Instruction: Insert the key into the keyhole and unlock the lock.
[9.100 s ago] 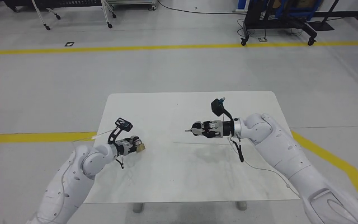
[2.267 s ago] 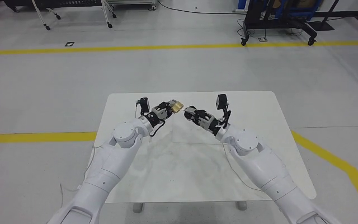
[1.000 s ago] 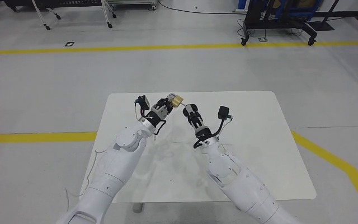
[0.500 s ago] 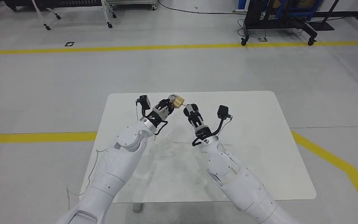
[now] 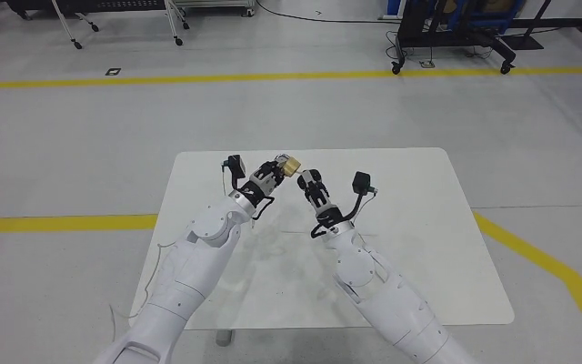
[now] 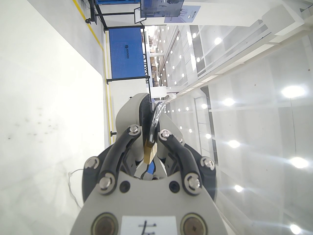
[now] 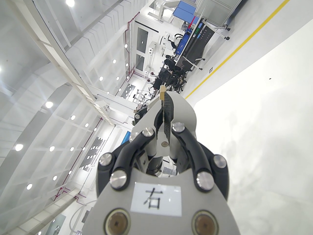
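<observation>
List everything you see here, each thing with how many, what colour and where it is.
lock: one, brass with a silver shackle, held up above the table's far middle in the left gripper
key: one, pale metal, held in the right gripper, tip in the lock's keyhole
table: one, white, in the middle under both arms
floor lines: two, yellow, one beyond the table, one passing behind it
wheeled frame: one, black, on the floor at the far right
stand legs: a few, grey, on castors at the far left
left gripper: one, white and black, jaws shut on the lock
right gripper: one, white and black, jaws shut on the key
</observation>
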